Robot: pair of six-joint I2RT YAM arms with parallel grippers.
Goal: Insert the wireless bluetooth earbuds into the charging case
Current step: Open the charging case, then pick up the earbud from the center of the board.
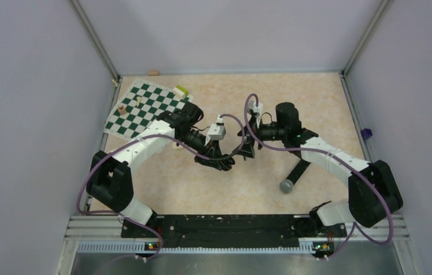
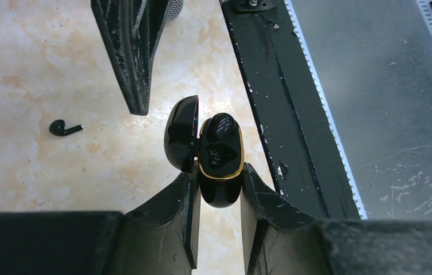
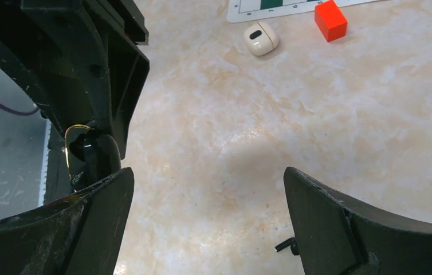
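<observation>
My left gripper (image 2: 220, 172) is shut on the black charging case (image 2: 220, 177) and holds it above the table. Its lid (image 2: 180, 133) stands open to the left, and a gold rim rings the opening. One black earbud (image 2: 220, 127) sits in the case's far slot. The other earbud (image 2: 65, 128) lies on the table to the left; it also shows beside my right gripper's finger (image 3: 287, 245). My right gripper (image 3: 208, 177) is open and empty, just beside the case (image 3: 90, 154). In the top view the two grippers (image 1: 225, 162) (image 1: 248, 146) meet at mid-table.
A cream-white round object (image 3: 261, 39) and an orange-red block (image 3: 330, 20) lie near the green chessboard (image 1: 145, 109) at the back left. A long black microphone (image 1: 294, 176) lies under the right arm. The black rail (image 2: 282, 103) runs along the table's near edge.
</observation>
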